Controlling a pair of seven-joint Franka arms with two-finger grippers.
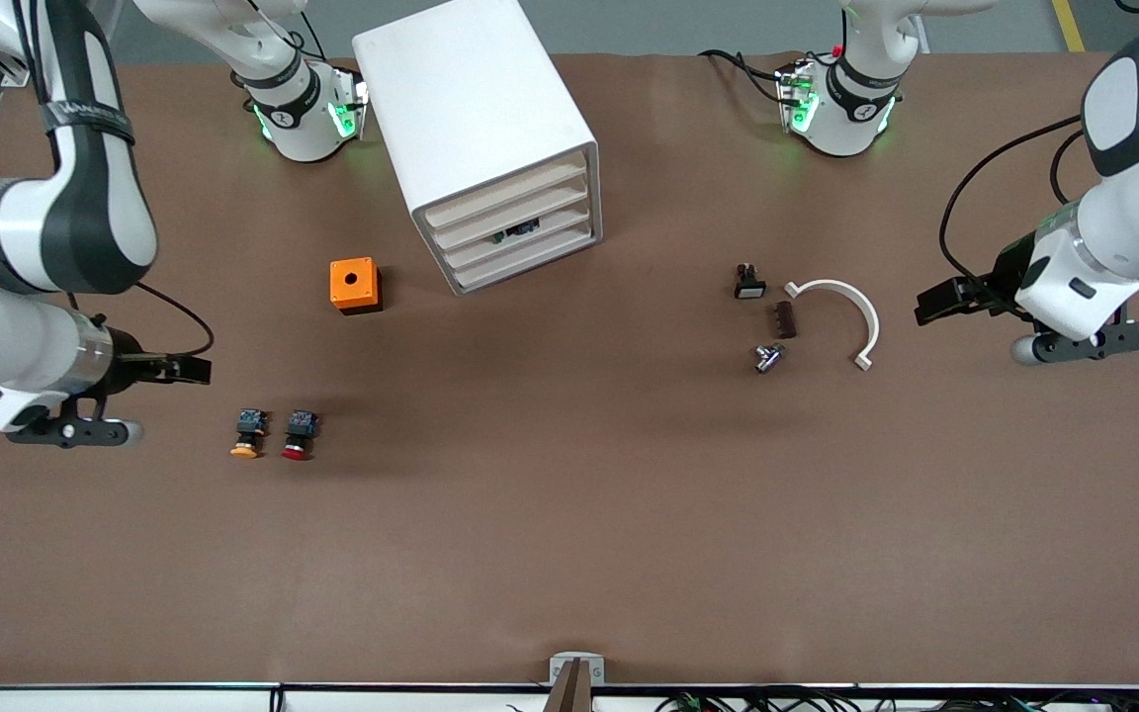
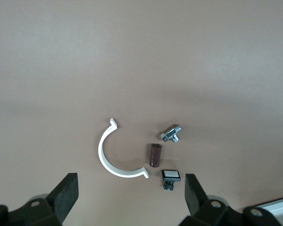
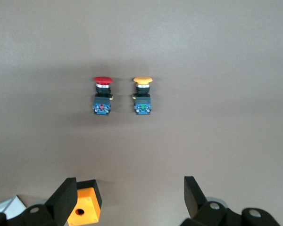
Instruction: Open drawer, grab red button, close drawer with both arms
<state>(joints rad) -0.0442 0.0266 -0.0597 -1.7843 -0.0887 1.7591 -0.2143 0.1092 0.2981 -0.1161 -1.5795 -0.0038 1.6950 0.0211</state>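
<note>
- Both sets of jaws stand wide apart and hold nothing: the left gripper (image 2: 129, 197) hangs over the table at the left arm's end, and the right gripper (image 3: 127, 200) hangs at the right arm's end.
- All four slats of the cabinet (image 1: 485, 138) sit flush, so the drawer (image 1: 518, 229) is not yet opened.
- On the table, nearer the front camera than the orange cube (image 1: 355, 285), the button (image 1: 300, 433) lies beside its yellow-capped twin (image 1: 249, 433), untouched.
- By this judgement nothing is done; opening, grabbing and closing all remain.

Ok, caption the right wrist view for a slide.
Open right pincer above the table, red button beside yellow button, orange cube by one finger.
</note>
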